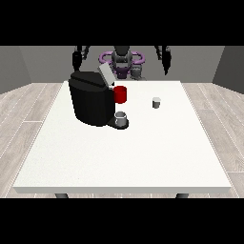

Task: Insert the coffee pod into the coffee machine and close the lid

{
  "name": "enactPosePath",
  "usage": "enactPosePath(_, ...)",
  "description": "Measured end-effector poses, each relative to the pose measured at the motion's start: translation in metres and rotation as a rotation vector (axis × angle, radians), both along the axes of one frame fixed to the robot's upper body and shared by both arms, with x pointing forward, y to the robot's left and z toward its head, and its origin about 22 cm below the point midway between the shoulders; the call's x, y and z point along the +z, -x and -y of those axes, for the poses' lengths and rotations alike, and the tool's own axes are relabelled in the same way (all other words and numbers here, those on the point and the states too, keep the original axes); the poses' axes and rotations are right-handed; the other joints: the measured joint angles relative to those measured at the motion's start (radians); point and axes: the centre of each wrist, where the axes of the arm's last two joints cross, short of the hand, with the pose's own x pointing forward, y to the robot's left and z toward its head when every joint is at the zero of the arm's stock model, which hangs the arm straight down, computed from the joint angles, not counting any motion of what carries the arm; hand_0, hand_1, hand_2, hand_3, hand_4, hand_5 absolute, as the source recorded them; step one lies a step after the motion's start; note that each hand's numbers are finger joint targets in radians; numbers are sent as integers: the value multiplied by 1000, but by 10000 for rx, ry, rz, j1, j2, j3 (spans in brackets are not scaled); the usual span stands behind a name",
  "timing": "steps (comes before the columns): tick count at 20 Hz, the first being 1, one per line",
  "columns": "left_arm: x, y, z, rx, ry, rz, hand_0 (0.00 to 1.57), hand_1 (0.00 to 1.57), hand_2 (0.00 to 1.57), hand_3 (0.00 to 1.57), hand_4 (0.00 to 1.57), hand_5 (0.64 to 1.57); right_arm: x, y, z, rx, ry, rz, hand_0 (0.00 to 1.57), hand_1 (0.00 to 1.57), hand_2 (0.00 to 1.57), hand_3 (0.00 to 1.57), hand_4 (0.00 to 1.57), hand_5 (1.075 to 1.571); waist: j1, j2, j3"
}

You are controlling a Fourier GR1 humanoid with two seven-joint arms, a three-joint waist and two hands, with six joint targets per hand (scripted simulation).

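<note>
On the white surface point(119, 157) the small grey coffee pod point(156, 102) stands upright by itself, well apart from the black coffee machine point(91, 100), whose lid point(106, 75) is tilted up and open. A red part point(120, 94) juts from the machine's front above a grey cup point(121, 118). Both arms hang raised behind the far edge; the robot hand at the view's left point(76, 59) and the one at the view's right point(167, 66) hold nothing, but their fingers I cannot make out. The pod looks light, stiff and easily tipped; I'd pinch its sides from above.
</note>
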Motion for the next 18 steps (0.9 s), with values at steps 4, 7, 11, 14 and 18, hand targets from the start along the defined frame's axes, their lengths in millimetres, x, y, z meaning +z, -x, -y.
enactPosePath(4,-5,5,0,-226,295,262,0,0,0,0,282,1571,-8,5,6,-23,91,-319,0,0,0,0,128,1571,113,-122,87)
enactPosePath(7,-10,9,0,-508,627,638,0,0,0,0,265,1571,-10,7,10,-392,99,-288,0,0,0,0,109,1571,128,-227,115)
enactPosePath(11,-13,9,-6,-534,114,1001,0,0,0,0,320,1571,-9,8,12,-1175,-115,303,0,0,0,0,145,1571,-71,-227,128)
enactPosePath(14,-6,0,-13,-680,-612,1141,0,0,0,0,0,1571,-10,7,7,-1346,-238,632,0,0,0,0,217,1571,-147,-81,133)
enactPosePath(18,6,-18,-33,-632,-1535,957,0,0,0,0,0,1571,-11,5,-3,-1303,-301,981,0,0,0,0,174,1571,-354,196,136)
